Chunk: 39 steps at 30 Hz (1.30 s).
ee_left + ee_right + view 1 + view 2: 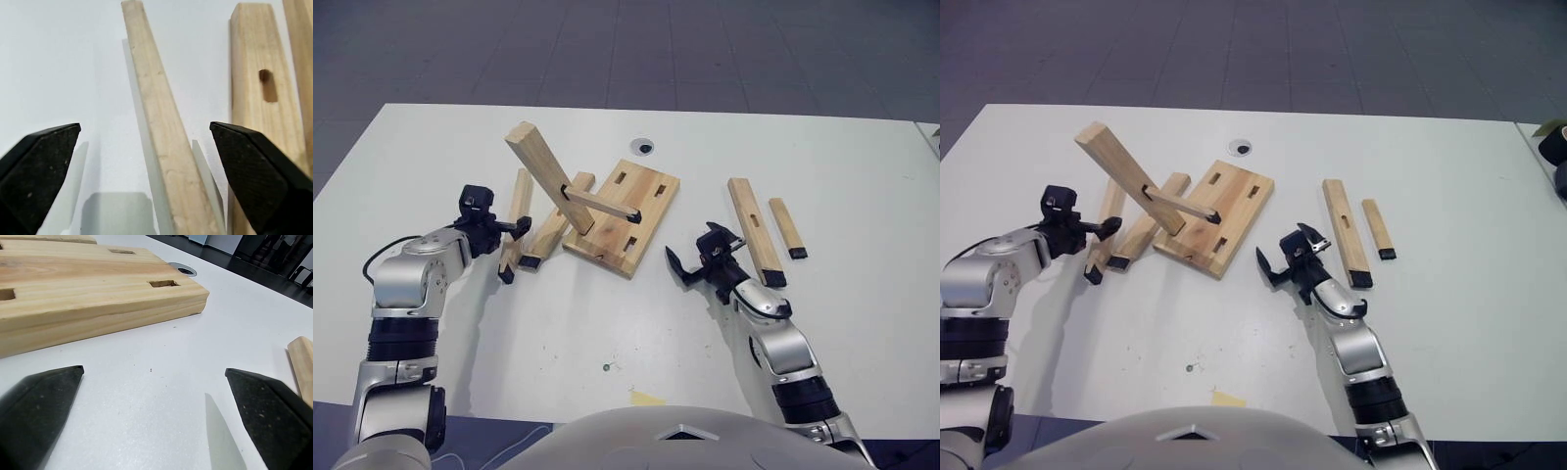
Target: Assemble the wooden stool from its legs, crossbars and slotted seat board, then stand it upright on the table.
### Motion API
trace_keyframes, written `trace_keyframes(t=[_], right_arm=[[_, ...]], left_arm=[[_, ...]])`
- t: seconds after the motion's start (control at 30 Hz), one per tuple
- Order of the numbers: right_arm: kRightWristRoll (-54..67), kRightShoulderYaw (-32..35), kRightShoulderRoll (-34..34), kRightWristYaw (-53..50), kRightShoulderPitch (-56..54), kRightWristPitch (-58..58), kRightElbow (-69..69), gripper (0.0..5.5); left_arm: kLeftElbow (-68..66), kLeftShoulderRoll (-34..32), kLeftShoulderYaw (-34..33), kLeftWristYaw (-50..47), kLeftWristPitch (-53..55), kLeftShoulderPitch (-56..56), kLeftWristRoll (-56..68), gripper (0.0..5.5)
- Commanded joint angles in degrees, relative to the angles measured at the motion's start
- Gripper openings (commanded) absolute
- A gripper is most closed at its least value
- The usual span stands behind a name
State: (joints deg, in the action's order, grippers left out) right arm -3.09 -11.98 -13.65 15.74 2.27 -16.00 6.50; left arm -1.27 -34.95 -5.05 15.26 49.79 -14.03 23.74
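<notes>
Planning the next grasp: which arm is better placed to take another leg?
Left. The left tool, open, straddles a leg lying left of the seat board. The right tool, also open, is over bare table beside the seat board, around nothing.

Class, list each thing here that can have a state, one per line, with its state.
Seat board: lying on table, slots up.
Standing leg: tilted on board, crossbar attached.
Left gripper: jaws open around loose leg.
Right gripper: jaws open, empty.
</notes>
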Motion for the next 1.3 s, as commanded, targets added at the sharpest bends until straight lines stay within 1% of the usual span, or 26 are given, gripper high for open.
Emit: trace_keyframes(t=[0.03, 0.2, 0.23, 0.27, 0.4, 0.6, 0.7, 0.8, 0.9, 1.0, 1.07, 1.13, 1.17, 1.2, 1.3], right_arm=[[-0.8, -0.5, -0.2, 0.2, 1.3, -1.9, -1.1, 5.4], [-0.8, -0.6, -0.2, 0.2, 1.2, -1.9, -1.3, 5.4], [-0.8, -0.6, -0.1, 0.2, 1.2, -1.9, -1.4, 5.4], [-0.8, -0.6, 0.0, 0.0, 1.2, -1.9, -1.5, 5.4], [-0.8, -0.3, 0.2, -0.4, 1.2, -2.0, -1.5, 5.4], [-1.0, -0.2, 0.2, -0.5, 0.8, -1.9, -1.9, 5.4], [-1.1, -0.3, 0.2, -0.6, 0.6, -1.7, -2.0, 5.4], [-1.2, -0.3, 0.2, -0.8, 0.4, -1.6, -2.2, 5.4], [-1.3, -0.3, 0.3, -0.9, 0.2, -1.5, -2.3, 5.4], [-1.4, -0.2, 0.5, -1.3, 0.3, -1.3, -2.3, 5.4], [-1.4, -0.1, 0.7, -1.6, 0.3, -1.2, -2.3, 5.4], [-1.4, 0.0, 1.0, -1.8, 0.4, -1.2, -2.2, 5.4], [-1.4, 0.0, 1.0, -1.9, 0.4, -1.2, -2.2, 5.4], [-1.4, 0.0, 1.1, -1.9, 0.5, -1.2, -2.2, 5.4], [-1.4, 0.0, 1.2, -2.1, 0.7, -1.1, -2.3, 5.4]], left_arm=[[-0.6, -1.1, 0.4, 1.2, 2.2, 1.0, -2.1, 4.26], [1.4, -1.9, 1.0, 4.5, 4.1, 2.3, -2.6, 3.34], [2.0, -2.3, 1.6, 5.5, 4.4, 2.8, -2.7, 3.29], [2.1, -2.7, 2.4, 6.4, 4.4, 3.1, -3.2, 3.07], [1.6, -3.4, 3.6, 8.6, 4.2, 3.9, -4.3, 2.5], [0.4, -2.7, 2.8, 8.5, 3.0, 3.4, -6.1, 2.47], [0.8, -1.9, 1.6, 7.6, 2.2, 1.9, -6.4, 2.47], [2.7, -0.6, -0.8, 6.8, 4.2, -1.0, -5.0, 2.46], [6.0, 1.3, -4.4, 6.3, 11.5, -3.2, -1.0, 2.08], [6.3, 2.8, -7.7, 5.5, 19.2, -5.1, 2.0, 1.6], [5.1, 1.8, -7.9, 5.4, 21.4, -5.4, 1.9, 1.27], [4.1, 0.0, -6.6, 5.9, 21.9, -4.7, 0.9, 0.93], [3.9, -1.0, -5.5, 6.3, 21.5, -4.0, 0.2, 1.09], [3.7, -1.7, -4.5, 6.6, 20.8, -3.5, -0.5, 1.08], [3.3, -1.6, -4.3, 6.7, 19.8, -4.1, -0.9, 1.55]])
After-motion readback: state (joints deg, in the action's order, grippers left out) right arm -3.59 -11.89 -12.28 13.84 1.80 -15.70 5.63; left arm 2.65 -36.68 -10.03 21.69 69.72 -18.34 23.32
